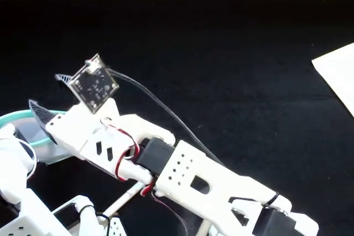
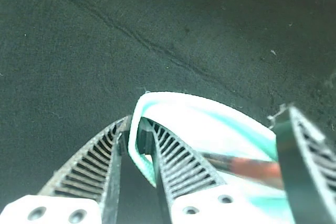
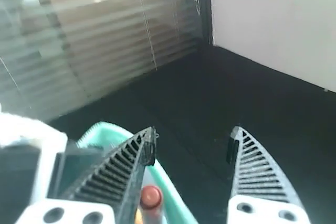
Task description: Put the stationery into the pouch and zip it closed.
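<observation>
Left wrist view, left claw (image 2: 135,129) pinching pouch (image 2: 210,125) rim

From where I stand I count one teal-rimmed pouch (image 2: 210,124), one red-capped pen (image 2: 247,167), two white arms (image 1: 210,183) (image 1: 14,192), one black table (image 1: 232,53) and one pale sheet of paper (image 1: 340,73).

The left gripper (image 2: 137,142) clamps, the right gripper (image 3: 191,148) gapes.

Your right arm (image 1: 204,183) is white plastic with round and slotted holes, black servo blocks, and red and black wires. Its dark circuit board (image 1: 94,84) trails a black cable (image 1: 160,106). Your left gripper (image 2: 134,123) and right gripper (image 3: 194,132) have black ribbed fingers (image 3: 254,161) on white, screwed bases.
</observation>
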